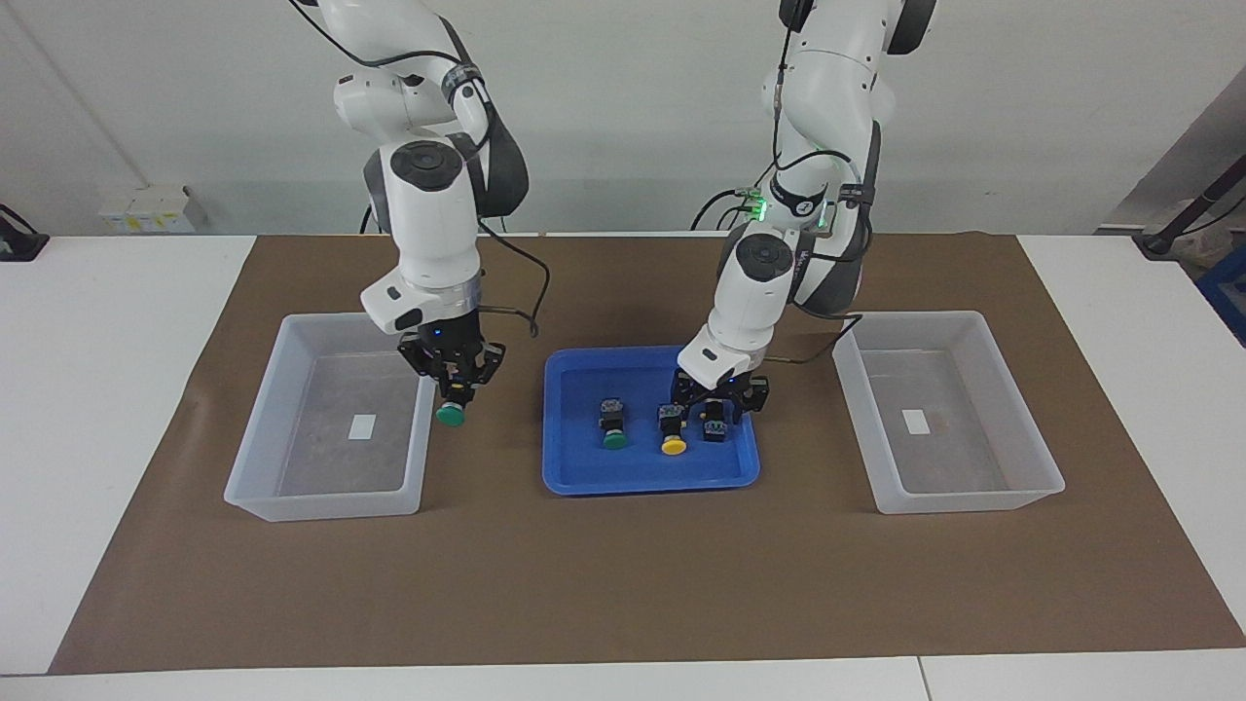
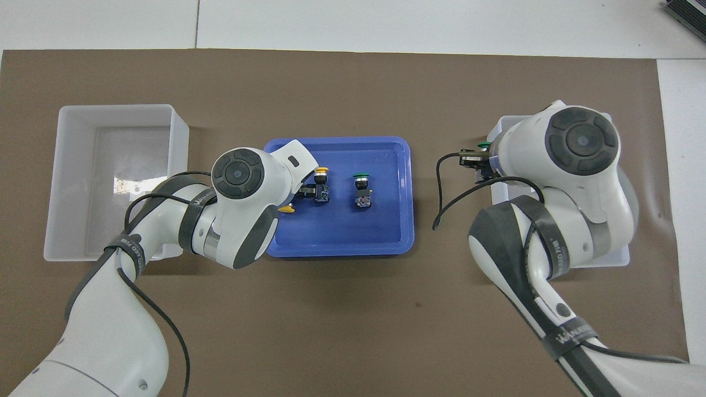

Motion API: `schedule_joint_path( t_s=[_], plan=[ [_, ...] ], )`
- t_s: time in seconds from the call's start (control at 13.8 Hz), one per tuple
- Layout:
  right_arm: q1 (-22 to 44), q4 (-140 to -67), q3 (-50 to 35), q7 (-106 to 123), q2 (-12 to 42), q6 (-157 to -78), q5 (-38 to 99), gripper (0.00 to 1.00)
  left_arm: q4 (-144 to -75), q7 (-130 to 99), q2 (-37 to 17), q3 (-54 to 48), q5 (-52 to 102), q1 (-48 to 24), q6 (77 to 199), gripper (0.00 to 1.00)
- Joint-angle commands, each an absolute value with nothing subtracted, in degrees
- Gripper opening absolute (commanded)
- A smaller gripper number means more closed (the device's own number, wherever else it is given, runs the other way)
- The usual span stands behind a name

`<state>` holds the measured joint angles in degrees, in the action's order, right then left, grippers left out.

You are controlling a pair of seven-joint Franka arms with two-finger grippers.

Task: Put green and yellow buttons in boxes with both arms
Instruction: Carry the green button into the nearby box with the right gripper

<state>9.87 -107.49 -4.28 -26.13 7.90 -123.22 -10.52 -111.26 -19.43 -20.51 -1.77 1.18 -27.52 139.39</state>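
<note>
Delivery under way: the right tool [image 1: 452, 392], clamped on a green button [image 1: 450, 416], hangs at the tray-side wall of its box [image 1: 292, 492], which lies toward the right arm's end. The left tool [image 1: 718, 407] sits low in the blue tray [image 1: 642, 480] over a yellow button [image 2: 285, 208]; its grip cannot be told.

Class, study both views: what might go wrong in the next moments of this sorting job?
1. The right pincer holds a green button over the box wall, not its inside; released now, it may bounce onto the mat.
2. The left pincer is low in the blue tray, close beside a yellow button, and may knock it aside.
</note>
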Motion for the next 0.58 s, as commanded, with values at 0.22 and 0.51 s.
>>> schedule_joint_path(
  t_s=[0.22,0.51],
  plan=[
    [2.73,-113.46,-4.83,-12.50,4.39,-122.34,-7.39,0.00,-114.61,-19.95,-20.21,-0.97,1.49,-28.39,143.70,0.68],
    [-2.10,-117.33,-4.83,-5.65,4.83,-126.28,-7.03,0.00,-114.26,-19.86,-20.21,-0.97,1.49,-28.21,143.18,0.28]
  ],
)
